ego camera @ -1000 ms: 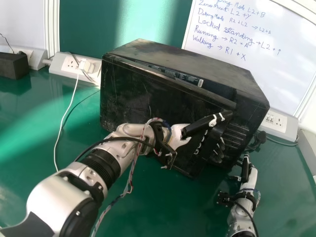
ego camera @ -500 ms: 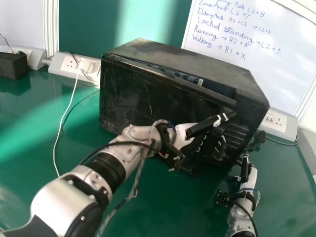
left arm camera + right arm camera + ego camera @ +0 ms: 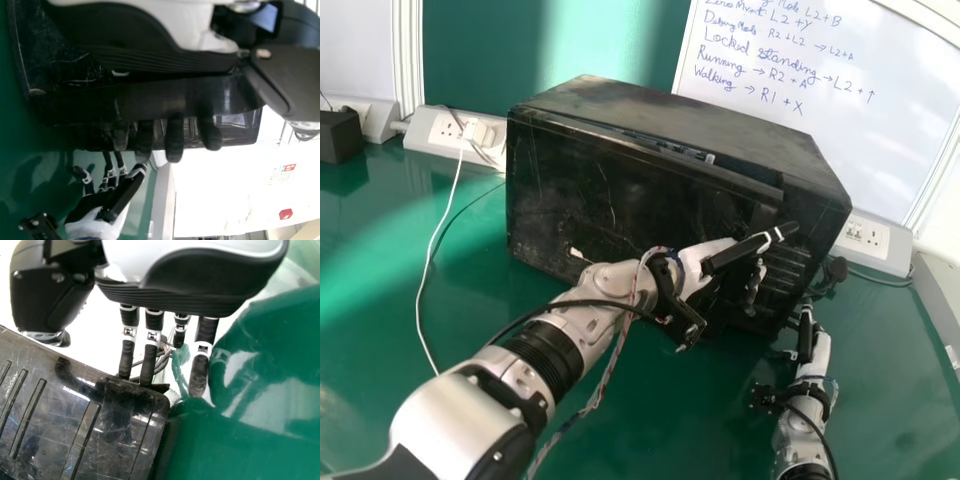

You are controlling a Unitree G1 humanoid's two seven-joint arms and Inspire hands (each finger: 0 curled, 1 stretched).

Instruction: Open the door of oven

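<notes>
The black oven point(image 3: 620, 190) stands on the table in the head view, its front door point(image 3: 590, 180) slightly out from the body along the top. My left hand point(image 3: 710, 258) is at the door's right side, with a straight thumb across the front. In the left wrist view, the straight fingers of my left hand point(image 3: 174, 140) pass behind a dark edge of the oven point(image 3: 150, 97), tips showing beyond it. By the oven's right side is my right hand point(image 3: 807, 340), low over the table. The right wrist view has my right hand point(image 3: 150, 350) with straight fingers near an oven corner point(image 3: 155, 405); contact is unclear.
A whiteboard point(image 3: 820, 70) with writing stands behind the oven. Socket strips point(image 3: 430, 132) lie along the back of the green table point(image 3: 380, 270), with a white cable point(image 3: 425, 280) running forward at the left. A dark box point(image 3: 338, 137) is at the far left.
My left hand has shifted right relative to the oven. The head view has turned a little, so the scene sits farther left. The right hand keeps its place beside the oven.
</notes>
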